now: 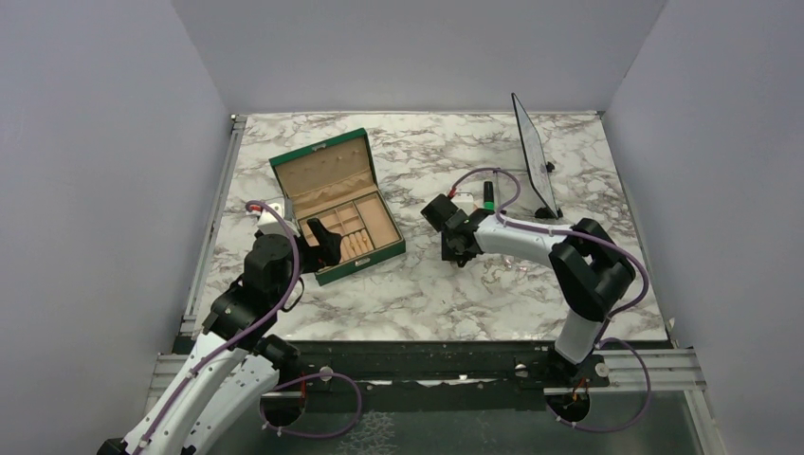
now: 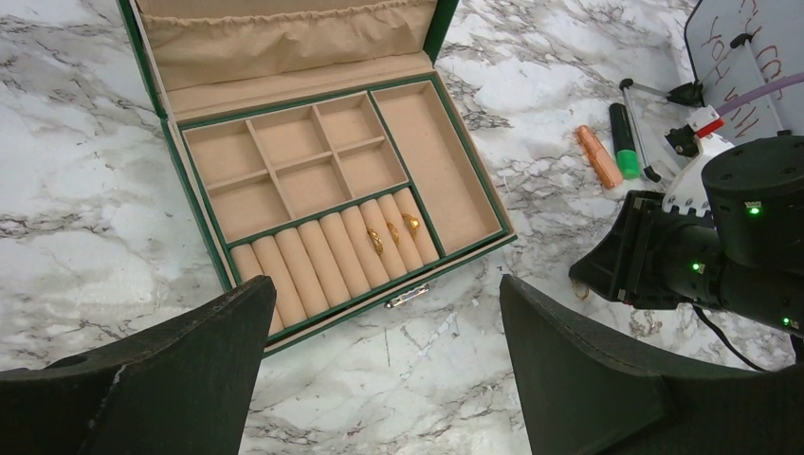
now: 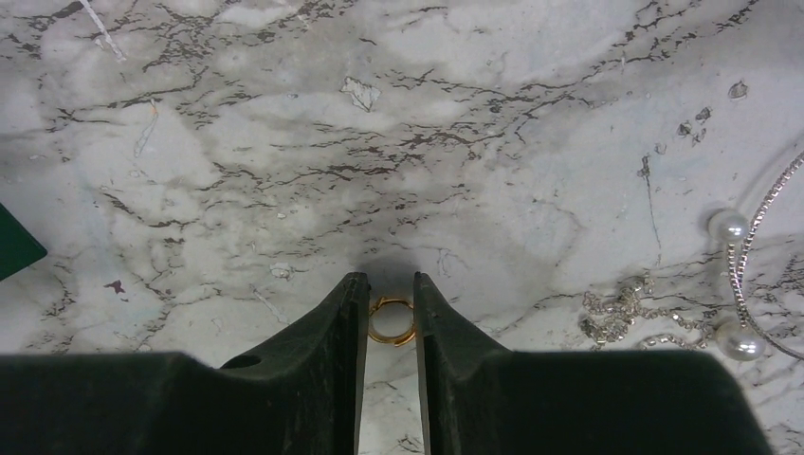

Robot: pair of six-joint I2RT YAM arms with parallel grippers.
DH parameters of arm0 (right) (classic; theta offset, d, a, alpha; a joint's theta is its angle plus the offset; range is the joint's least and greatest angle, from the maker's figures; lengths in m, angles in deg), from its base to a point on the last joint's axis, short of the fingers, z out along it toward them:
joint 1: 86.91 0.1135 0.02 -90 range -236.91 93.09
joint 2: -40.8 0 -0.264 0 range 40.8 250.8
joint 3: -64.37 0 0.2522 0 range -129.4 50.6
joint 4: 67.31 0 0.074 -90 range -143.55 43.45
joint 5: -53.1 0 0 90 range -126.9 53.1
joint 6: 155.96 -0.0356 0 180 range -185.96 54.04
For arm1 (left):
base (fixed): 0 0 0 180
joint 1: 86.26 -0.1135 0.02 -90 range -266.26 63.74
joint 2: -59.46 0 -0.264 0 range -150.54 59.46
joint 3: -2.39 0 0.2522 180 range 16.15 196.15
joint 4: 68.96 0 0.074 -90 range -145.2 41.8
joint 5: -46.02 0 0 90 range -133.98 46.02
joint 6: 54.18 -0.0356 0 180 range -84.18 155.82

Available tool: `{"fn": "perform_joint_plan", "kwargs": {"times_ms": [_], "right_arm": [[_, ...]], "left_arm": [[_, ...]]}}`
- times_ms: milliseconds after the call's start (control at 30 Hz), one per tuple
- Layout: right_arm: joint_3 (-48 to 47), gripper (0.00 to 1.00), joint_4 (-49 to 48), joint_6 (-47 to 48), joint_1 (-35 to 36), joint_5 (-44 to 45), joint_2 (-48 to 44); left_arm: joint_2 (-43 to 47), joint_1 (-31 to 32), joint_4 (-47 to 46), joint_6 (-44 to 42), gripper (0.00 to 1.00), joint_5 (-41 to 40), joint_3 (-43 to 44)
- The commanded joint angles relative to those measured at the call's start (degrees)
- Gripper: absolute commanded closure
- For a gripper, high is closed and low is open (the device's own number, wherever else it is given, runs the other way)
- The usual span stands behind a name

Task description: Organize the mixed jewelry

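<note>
mixed jewelry (image 3: 621,318) lies partly loose on the marble table (image 1: 427,294) and partly in the green box (image 1: 337,204). my right gripper (image 3: 387,284) is down at the tabletop with its fingers drawn close together, around a gold ring (image 3: 391,320). the ring sits between the fingers, not yet gripped.

in my right wrist view, a small heap of silvery chain (image 3: 607,327) lies on the marble at 3 o'clock of the ring, near it but apart. just past the heap, from 2 to 4 o'clock, runs a thin strand carrying two pearl-like beads (image 3: 728,226). a corner of the box shows at 9 o'clock, at the frame's edge.

my left gripper (image 2: 387,284) is spread wide with nothing between its fingers, and it hangs over the near edge of the open box. in my left wrist view the lid leans back at 12 o'clock. the ring rolls run along the near side, and small gold pieces (image 2: 392,233) are tucked in the slots toward their right end.

at 3 o'clock of the box an orange cylinder (image 2: 599,156) and a green marker (image 2: 623,140) lie side by side, just beside the foot of a whiteboard (image 2: 749,47).

seen from above, the box sits at 10 o'clock of the table's middle. my right gripper is at 3 o'clock of the box, well apart from it.
</note>
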Motion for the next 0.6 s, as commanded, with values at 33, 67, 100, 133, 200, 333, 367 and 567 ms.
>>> {"fn": "perform_joint_plan", "kwargs": {"times_ms": [33,67,100,133,200,333,367,567], "right_arm": [[-1.3,0.72,0.4,0.0,-0.4,1.4,1.7],[-1.0,0.73,0.8,-0.3,-0.6,1.4,1.6],[-0.9,0.74,1.4,-0.7,-0.6,1.6,1.6],[-0.7,0.74,2.1,-1.0,-0.7,1.6,1.4],[-0.3,0.75,3.3,-1.5,-0.8,1.6,1.0],[1.1,0.75,5.9,-1.5,-1.0,1.4,0.0],[1.6,0.75,6.0,-1.5,-1.0,1.0,-0.4],[3.6,0.75,6.9,-1.5,-1.1,0.3,-2.0]], "left_arm": [[0.2,-0.2,-1.7,-0.8,0.11,0.7,-0.5],[0.2,-0.2,-1.6,-0.8,0.11,0.7,-0.5],[0.3,-0.2,-1.7,-0.8,0.11,0.7,-0.5],[0.2,-0.2,-1.7,-0.8,0.11,0.7,-0.6],[0.1,-0.2,-1.7,-0.8,0.11,0.8,-0.4],[-0.1,-0.2,-1.7,-0.9,0.11,0.9,-0.5],[-0.2,-0.2,-1.7,-0.9,0.11,0.9,-0.4],[-0.6,-0.2,-1.7,-0.9,0.11,1.1,-0.4]]}}
